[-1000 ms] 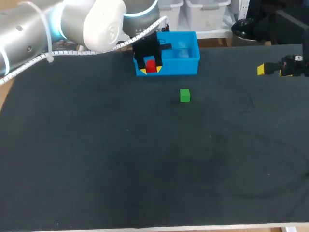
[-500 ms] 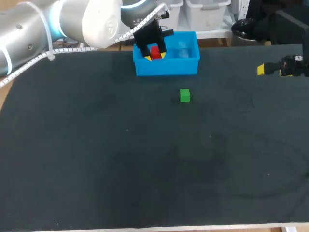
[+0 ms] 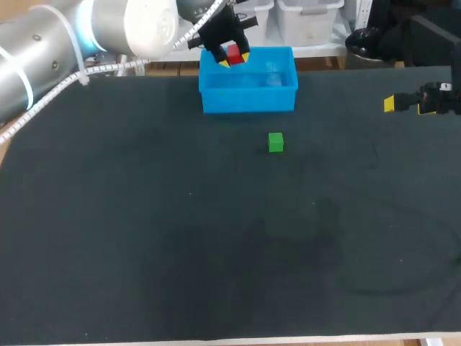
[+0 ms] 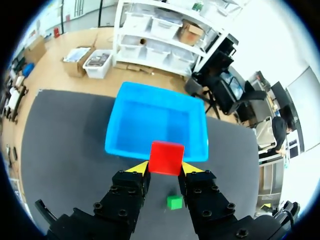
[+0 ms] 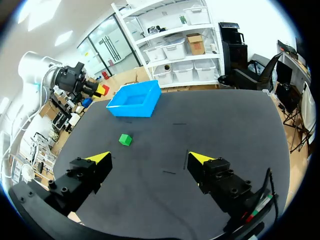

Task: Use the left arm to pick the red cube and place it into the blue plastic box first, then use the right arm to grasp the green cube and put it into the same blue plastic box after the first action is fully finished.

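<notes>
Holds red cube pinched in left gripper, above box rim. Finds green cube on table, near box front. Shows right gripper wide apart at table's right edge.

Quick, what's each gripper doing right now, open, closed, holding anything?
Left gripper: shut on the red cube.
Right gripper: open, holding nothing.

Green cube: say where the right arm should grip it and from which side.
Probably from straight above, the open right gripper closing on two opposite side faces. The green cube sits flat on the table, apart from the blue plastic box, with every side free.
</notes>
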Robot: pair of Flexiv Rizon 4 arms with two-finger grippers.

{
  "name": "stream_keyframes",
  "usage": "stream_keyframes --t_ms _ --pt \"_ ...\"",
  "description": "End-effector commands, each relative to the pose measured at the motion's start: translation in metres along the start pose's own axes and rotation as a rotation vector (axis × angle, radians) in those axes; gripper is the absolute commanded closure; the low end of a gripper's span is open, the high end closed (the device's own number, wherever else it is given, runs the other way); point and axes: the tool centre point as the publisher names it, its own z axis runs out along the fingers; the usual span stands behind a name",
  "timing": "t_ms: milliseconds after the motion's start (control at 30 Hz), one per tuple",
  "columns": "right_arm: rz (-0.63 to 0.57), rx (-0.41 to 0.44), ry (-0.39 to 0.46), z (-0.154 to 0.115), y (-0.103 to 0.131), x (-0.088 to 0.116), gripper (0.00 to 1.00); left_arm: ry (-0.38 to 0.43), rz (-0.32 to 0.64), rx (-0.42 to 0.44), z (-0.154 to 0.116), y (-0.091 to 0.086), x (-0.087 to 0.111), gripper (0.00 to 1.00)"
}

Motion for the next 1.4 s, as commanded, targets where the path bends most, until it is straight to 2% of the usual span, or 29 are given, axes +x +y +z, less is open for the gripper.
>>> stream_keyframes --t_ms 33,367,767,1000,1267,1300,1333,1367,1400 --pt "0.0 0.001 0.0 0.0 0.0 0.0 0.0 0.009 -0.004 0.013 0.011 -0.005 -0.02 1.0" --pt "0.0 0.001 0.0 0.0 0.0 0.0 0.0 0.02 -0.054 0.044 0.026 -0.002 -0.039 1.0" --pt "0.0 0.001 0.0 0.0 0.0 0.0 0.0 0.031 -0.088 0.024 0.056 0.007 -0.055 1.0" --pt "0.0 0.001 0.0 0.0 0.0 0.0 0.0 0.056 -0.108 0.003 0.076 0.012 -0.056 1.0" --pt "0.0 0.001 0.0 0.0 0.0 0.0 0.0 0.066 -0.117 -0.006 0.082 0.012 -0.056 1.0" --pt "0.0 0.001 0.0 0.0 0.0 0.0 0.0 0.064 -0.12 -0.012 0.082 0.012 -0.056 0.84" --pt "0.0 0.001 0.0 0.0 0.0 0.0 0.0 0.063 -0.125 -0.02 0.082 0.013 -0.057 0.18" --pt "0.0 0.001 0.0 0.0 0.0 0.0 0.0 0.063 -0.126 -0.02 0.082 0.013 -0.057 0.0" --pt "0.0 0.001 0.0 0.0 0.0 0.0 0.0 0.062 -0.126 -0.02 0.082 0.013 -0.057 0.0"
